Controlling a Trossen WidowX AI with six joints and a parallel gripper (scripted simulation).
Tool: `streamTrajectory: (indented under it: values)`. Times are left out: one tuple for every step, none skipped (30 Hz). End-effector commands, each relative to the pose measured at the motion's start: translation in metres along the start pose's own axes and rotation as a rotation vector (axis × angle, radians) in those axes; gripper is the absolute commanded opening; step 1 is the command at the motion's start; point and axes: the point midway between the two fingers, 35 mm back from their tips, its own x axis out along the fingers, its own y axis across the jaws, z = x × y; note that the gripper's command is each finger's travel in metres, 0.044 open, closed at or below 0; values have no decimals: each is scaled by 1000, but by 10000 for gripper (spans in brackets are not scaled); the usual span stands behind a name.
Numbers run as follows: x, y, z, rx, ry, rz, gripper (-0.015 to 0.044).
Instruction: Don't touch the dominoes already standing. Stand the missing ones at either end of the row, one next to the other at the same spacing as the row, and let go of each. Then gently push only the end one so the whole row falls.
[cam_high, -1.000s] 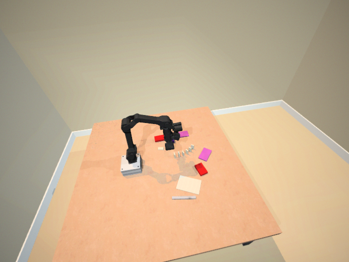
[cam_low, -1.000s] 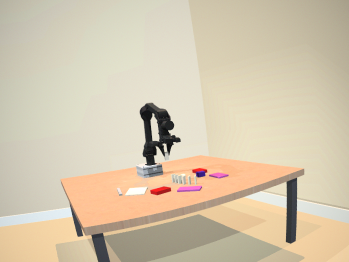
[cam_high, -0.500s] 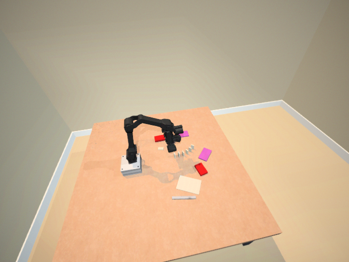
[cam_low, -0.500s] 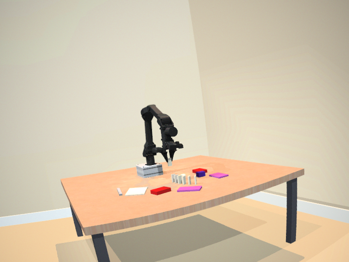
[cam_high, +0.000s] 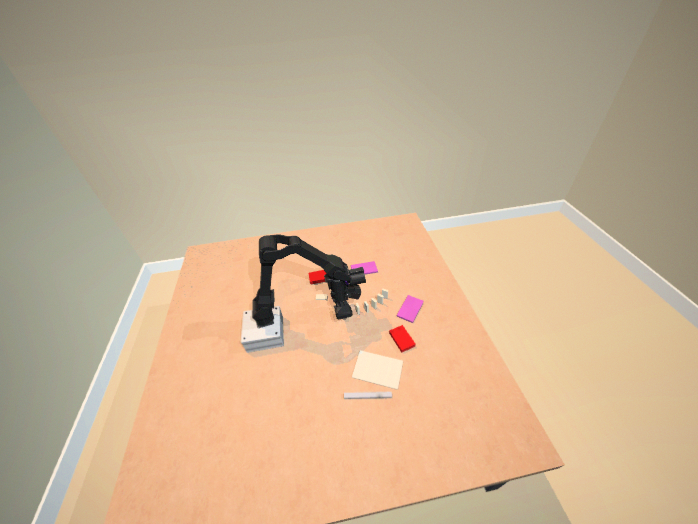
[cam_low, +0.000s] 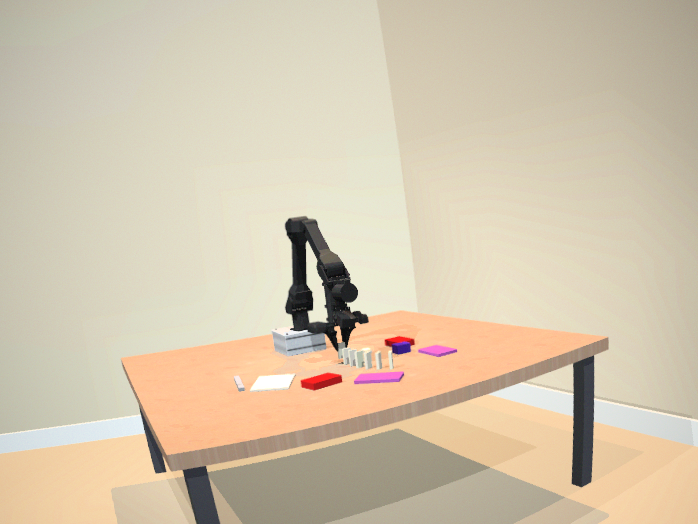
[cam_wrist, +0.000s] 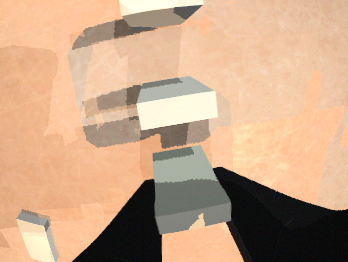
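My gripper (cam_high: 343, 316) (cam_low: 342, 345) (cam_wrist: 184, 182) is shut on an upright pale domino (cam_low: 340, 352) (cam_wrist: 187, 205), low over the table at the row's end nearer the arm's base. Whether it touches the table is unclear. The nearest standing domino (cam_high: 357, 308) (cam_wrist: 177, 113) is just ahead of the held one, apart from it, with another standing domino (cam_wrist: 161, 7) beyond. Several dominoes stand in a curved row, up to the far-end domino (cam_high: 385, 293) (cam_low: 390, 359). A loose domino (cam_high: 321, 296) lies flat on the base side of the row.
A red block (cam_high: 401, 338) (cam_low: 321, 381) and a magenta slab (cam_high: 409, 308) (cam_low: 378, 377) lie beyond the row. Another red block (cam_low: 399, 341), a purple block (cam_low: 400, 348) and a magenta slab (cam_high: 366, 267) (cam_low: 437, 350) lie to one side; a white sheet (cam_high: 377, 369) and grey bar (cam_high: 367, 395) to the other.
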Motion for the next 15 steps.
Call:
streamTrajectory:
  values:
    - [9, -1, -2, -5, 2, -4, 107]
    - [9, -1, -2, -5, 2, -4, 107]
    - [9, -1, -2, -5, 2, -4, 107]
    - [9, -1, -2, -5, 2, -4, 107]
    - [9, -1, -2, -5, 2, -4, 107]
    - [9, -1, -2, -5, 2, -4, 107]
    - [9, -1, -2, -5, 2, -4, 107]
    - [9, -1, -2, -5, 2, -4, 107]
    - [9, -1, -2, -5, 2, -4, 107]
    - [9, -1, -2, -5, 2, -4, 107]
    - [9, -1, -2, -5, 2, -4, 107]
    - [9, -1, -2, -5, 2, -4, 133]
    - [9, -1, -2, -5, 2, -4, 160]
    - [9, -1, -2, -5, 2, -4, 186]
    - [9, -1, -2, -5, 2, -4, 212]
